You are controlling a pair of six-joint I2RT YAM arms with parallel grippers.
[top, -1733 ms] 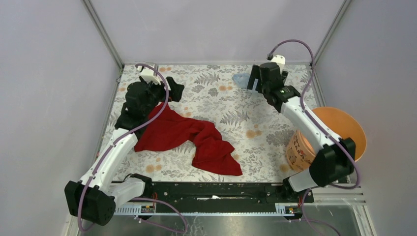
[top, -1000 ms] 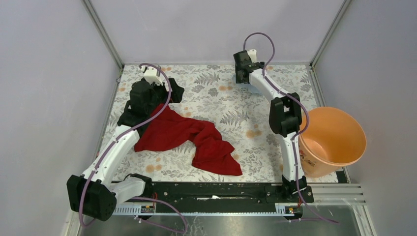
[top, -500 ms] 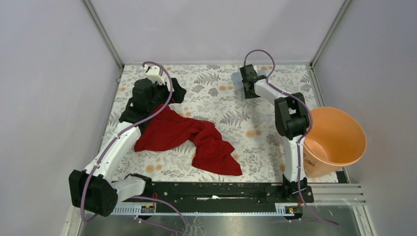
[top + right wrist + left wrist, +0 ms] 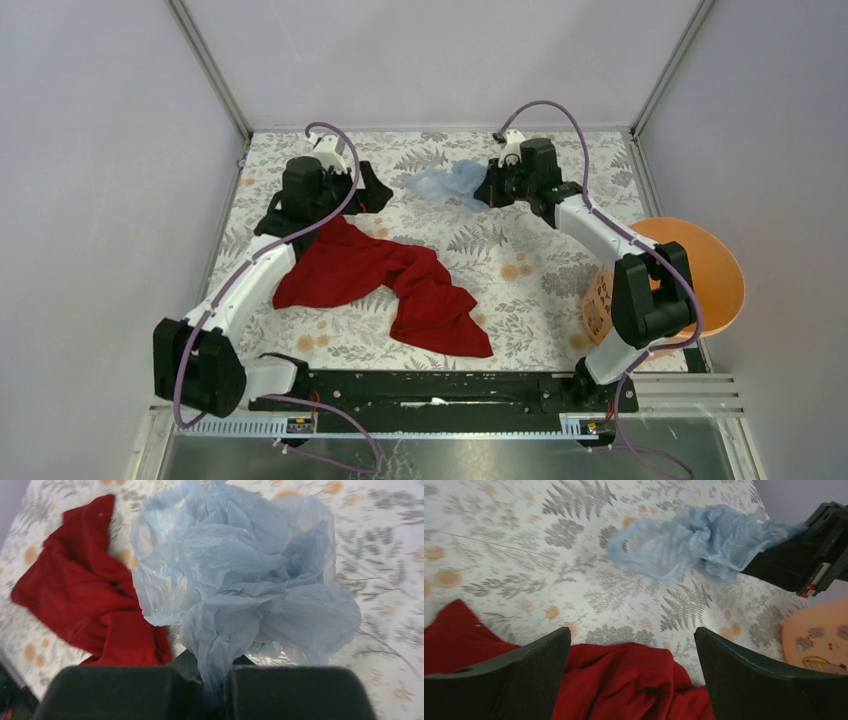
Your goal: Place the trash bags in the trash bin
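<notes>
The right gripper [image 4: 488,189] has its jaws clenched on the gathered end of the trash bag [image 4: 440,183], near the 12 o'clock edge of the desk [image 4: 520,240]. In the right wrist view the pale-blue film billows out wrinkled ahead of the fingers [image 4: 280,690]. From the gripper the bag trails toward 9 o'clock, low over the desk. The trash bin [image 4: 722,285] stands at the 4 o'clock corner, well apart from the bag. The left gripper [image 4: 366,186], jaws released and holding nothing, hovers over the far edge of the red cloth [image 4: 390,272] at 10 o'clock.
</notes>
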